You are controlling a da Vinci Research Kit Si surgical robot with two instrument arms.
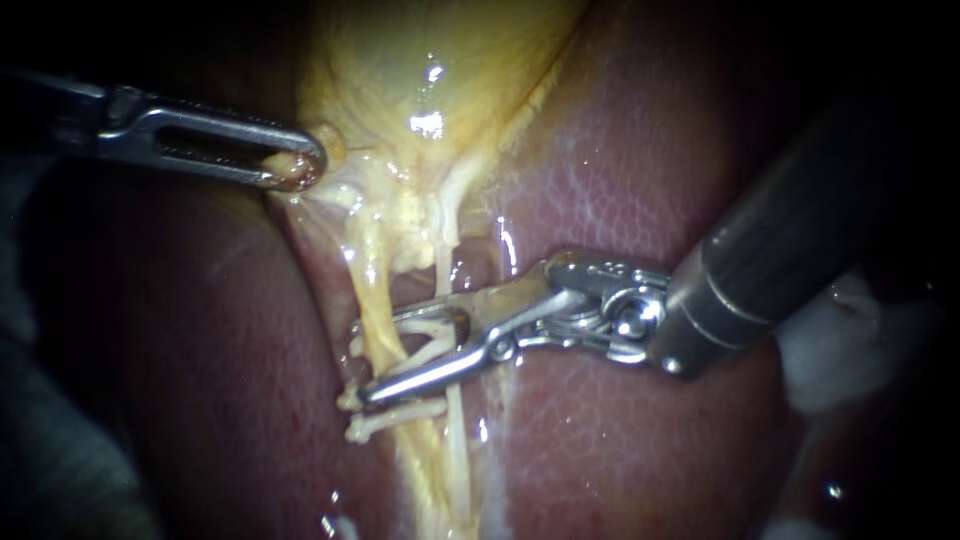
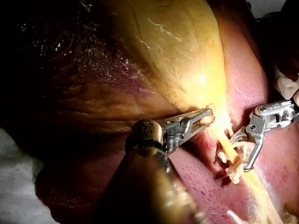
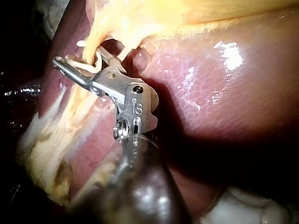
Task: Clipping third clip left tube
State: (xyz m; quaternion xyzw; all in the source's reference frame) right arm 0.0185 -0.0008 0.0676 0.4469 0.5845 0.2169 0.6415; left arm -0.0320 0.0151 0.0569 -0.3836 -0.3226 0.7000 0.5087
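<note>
A: What lay against the liver [image 1: 620, 160]?
B: The gallbladder [image 1: 430, 60], its lower end clamped between the jaws of the left instrument [image 1: 300, 168].
A: And the right instrument [image 1: 365, 360]?
B: Its jaws stood apart, astride the yellow left tube [image 1: 372, 290], just above the white clips [image 1: 395, 418] sitting across it.
</note>
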